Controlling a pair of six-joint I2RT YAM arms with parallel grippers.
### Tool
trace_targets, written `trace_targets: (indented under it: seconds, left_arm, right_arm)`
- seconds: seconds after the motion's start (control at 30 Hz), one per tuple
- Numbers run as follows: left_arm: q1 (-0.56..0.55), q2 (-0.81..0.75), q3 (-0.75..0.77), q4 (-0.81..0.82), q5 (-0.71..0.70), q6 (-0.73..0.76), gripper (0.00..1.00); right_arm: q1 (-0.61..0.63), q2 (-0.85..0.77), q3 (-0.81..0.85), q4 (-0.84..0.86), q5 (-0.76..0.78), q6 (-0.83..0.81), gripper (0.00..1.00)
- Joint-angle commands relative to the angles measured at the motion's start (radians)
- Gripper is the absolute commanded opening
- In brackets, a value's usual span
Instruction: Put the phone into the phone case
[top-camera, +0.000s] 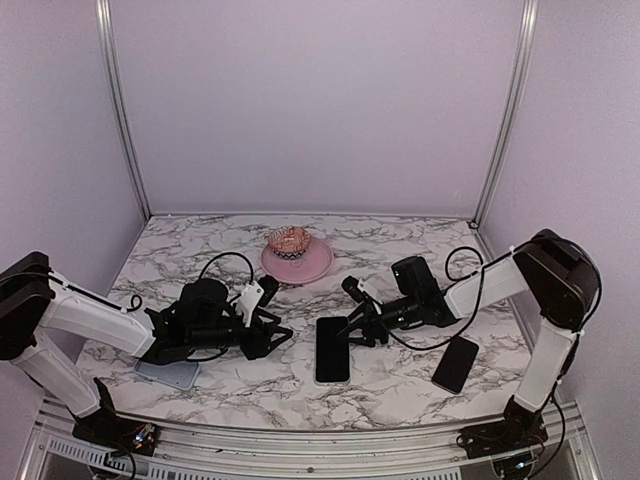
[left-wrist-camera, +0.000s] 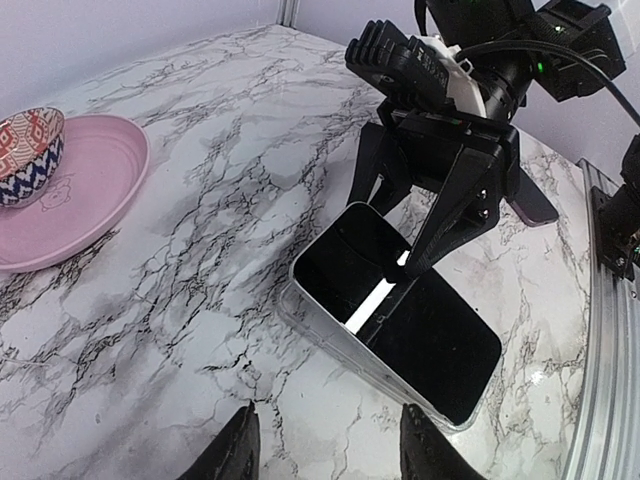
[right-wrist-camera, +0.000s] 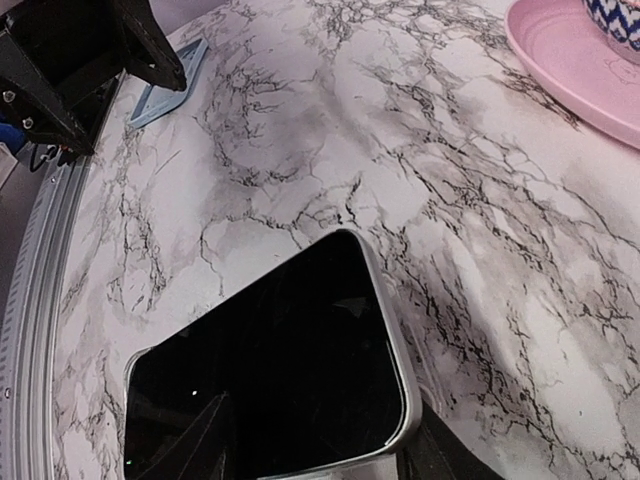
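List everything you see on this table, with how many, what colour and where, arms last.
glossy black-screened smartphone with pale edge: one, black, centre
clear plastic phone case: one, see-through, apparently around that smartphone
all-dark black phone: one, black, near right
opaque grey-blue slab: one, grey-blue, near left
round pink plate: one, pink, far centre
small patterned bowl: one, red-and-blue, on plate
left gripper: one, black, jaws open, empty
right gripper: one, black, jaws open over smartphone
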Motion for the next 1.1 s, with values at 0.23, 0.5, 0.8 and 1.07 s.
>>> trace_targets:
  seconds: [0.23, 0.5, 0.8, 1.07]
  left_arm:
    - [-0.039, 0.112, 0.103, -0.173, -0.012, 0.170, 0.51]
    - [-0.110, 0.194, 0.199, -0.389, 0.019, 0.301, 0.47]
    - [-0.160, 0.276, 0.271, -0.471, 0.065, 0.342, 0.36]
    - [-0.167, 0.297, 0.286, -0.462, 0.086, 0.343, 0.35]
  right_arm:
    - [-0.003, -0.059, 0.047, -0.154, 0.183, -0.007, 0.61]
    - [0.040, -0.169, 0.082, -0.418, 0.361, 0.113, 0.73]
    - [0.228, -0.248, -0.047, -0.399, 0.381, 0.514, 0.56]
    - [0.298, -0.204, -0.092, -0.334, 0.390, 0.596, 0.37]
